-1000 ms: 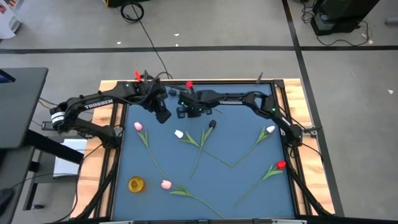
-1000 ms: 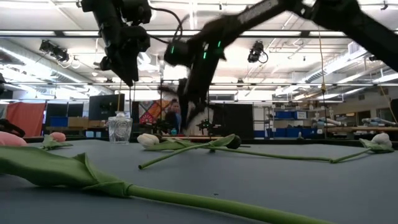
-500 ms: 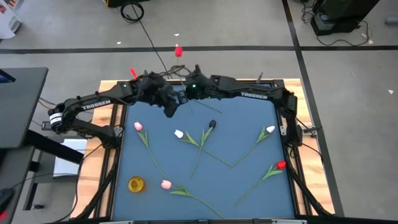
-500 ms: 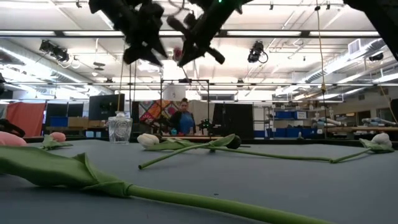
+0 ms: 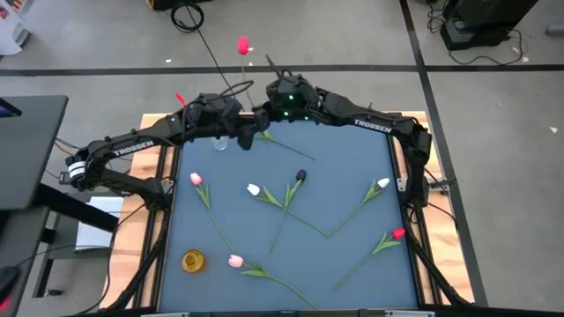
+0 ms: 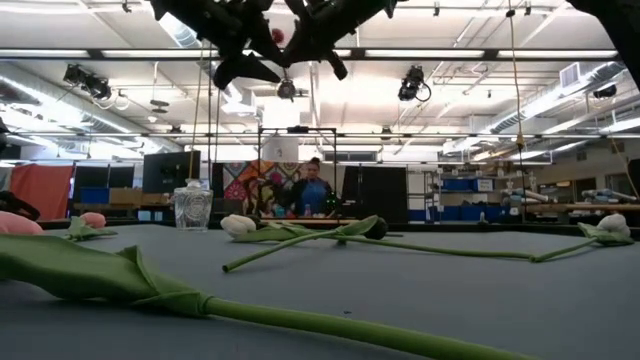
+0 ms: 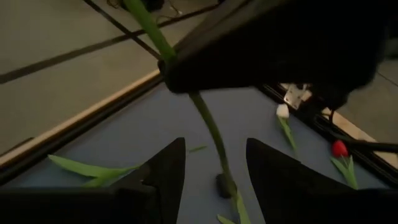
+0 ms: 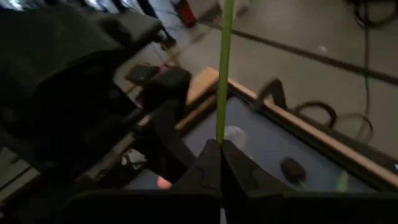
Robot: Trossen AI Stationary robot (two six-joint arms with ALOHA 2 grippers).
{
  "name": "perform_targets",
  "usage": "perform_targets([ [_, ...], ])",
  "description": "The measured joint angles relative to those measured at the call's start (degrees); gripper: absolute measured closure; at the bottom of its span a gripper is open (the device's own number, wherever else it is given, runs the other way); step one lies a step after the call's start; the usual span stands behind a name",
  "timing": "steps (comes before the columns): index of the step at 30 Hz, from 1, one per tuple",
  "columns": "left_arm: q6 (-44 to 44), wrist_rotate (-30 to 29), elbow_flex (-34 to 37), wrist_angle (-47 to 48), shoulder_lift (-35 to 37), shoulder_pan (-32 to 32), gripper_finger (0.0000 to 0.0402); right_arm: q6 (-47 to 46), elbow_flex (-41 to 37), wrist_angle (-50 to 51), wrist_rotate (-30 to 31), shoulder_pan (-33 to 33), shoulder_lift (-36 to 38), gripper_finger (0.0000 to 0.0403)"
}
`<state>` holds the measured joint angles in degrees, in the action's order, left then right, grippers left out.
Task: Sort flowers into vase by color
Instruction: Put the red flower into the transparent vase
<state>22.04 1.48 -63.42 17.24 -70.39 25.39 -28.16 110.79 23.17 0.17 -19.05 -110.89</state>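
My right gripper is high over the table's far edge, shut on a red flower whose head stands well above it. The stem's lower part slants down over the blue table. My left gripper is open just beside and below it. In the left wrist view the stem runs down in the gap ahead of the two fingers, without visible touch. A glass vase stands under the left arm. On the table lie pink, white and dark flowers. My right gripper pinches the red flower's thin green stem between its two shut fingertips, partway along it. The fingers lie across the stem and come slanting from the table's right. The flower is lifted clear, head up, with the rest of the stem hanging slanted below.
More flowers lie toward the right and near edges: white, red and pink. A round yellow object sits at the near left. A wooden rim frames the table. A person stands in the room beyond.
My right gripper has risen steeply toward the far edge with the red flower, rolling its wrist; the head has gone from just over the table to high above it. My left gripper has risen a little and tipped up from pointing down toward level, staying open.
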Motion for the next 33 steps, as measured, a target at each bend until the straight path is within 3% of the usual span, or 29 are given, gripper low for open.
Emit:
perform_targets([
  [8,1.2,-1.3,0.0,-3.5,0.0,0.0,0.024,0.4,-11.4,-18.7,-10.7,-1.8,4.3,0.04],
  [12,1.8,-2.7,0.0,-4.2,0.2,-0.1,0.0297,-0.3,-18.5,-27.3,-14.0,-3.2,7.8,0.04],
  [16,0.0,-1.7,0.0,-5.6,0.7,0.3,0.0381,-0.5,-22.8,-32.2,-16.6,-4.5,9.6,0.04],
  [20,-2.2,0.8,0.1,-6.5,0.7,0.6,0.0392,-0.4,-23.7,-33.2,-19.4,-5.3,9.7,0.0393],
  [33,-9.5,0.7,0.1,-3.3,0.6,-0.8,0.0398,-3.6,-23.8,-38.1,-23.5,-9.9,10.6,0.0218],
])
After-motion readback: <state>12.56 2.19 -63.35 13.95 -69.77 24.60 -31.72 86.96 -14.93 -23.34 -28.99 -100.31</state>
